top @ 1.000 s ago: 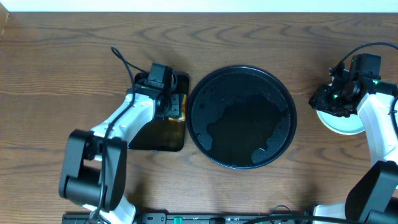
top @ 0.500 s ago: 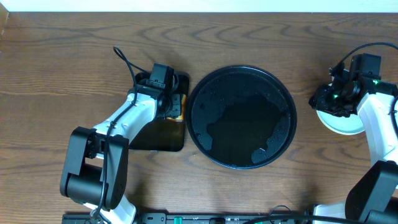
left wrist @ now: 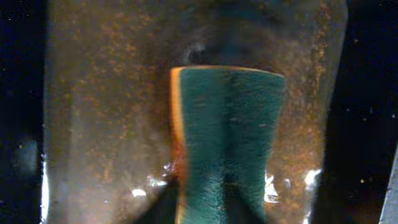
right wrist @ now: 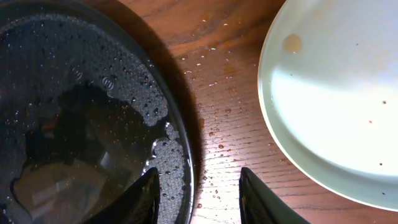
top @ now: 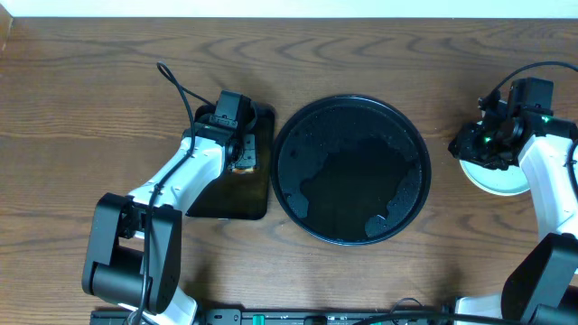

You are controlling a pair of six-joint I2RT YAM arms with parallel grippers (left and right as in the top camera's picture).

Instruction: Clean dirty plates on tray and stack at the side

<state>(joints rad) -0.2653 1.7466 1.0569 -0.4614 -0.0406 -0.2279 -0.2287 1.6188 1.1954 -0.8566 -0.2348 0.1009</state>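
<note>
Left gripper (top: 242, 159) hovers at the sponge (left wrist: 227, 137) — its grip I cannot tell; right gripper (right wrist: 199, 199) gapes empty between tray (right wrist: 93, 74) and plates (right wrist: 336, 93).

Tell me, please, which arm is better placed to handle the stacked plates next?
Right. The right gripper hangs open just beside the plates, over bare table between them and the round tray. The left gripper is on the far side of that tray, over the rectangular tray with the sponge.
</note>
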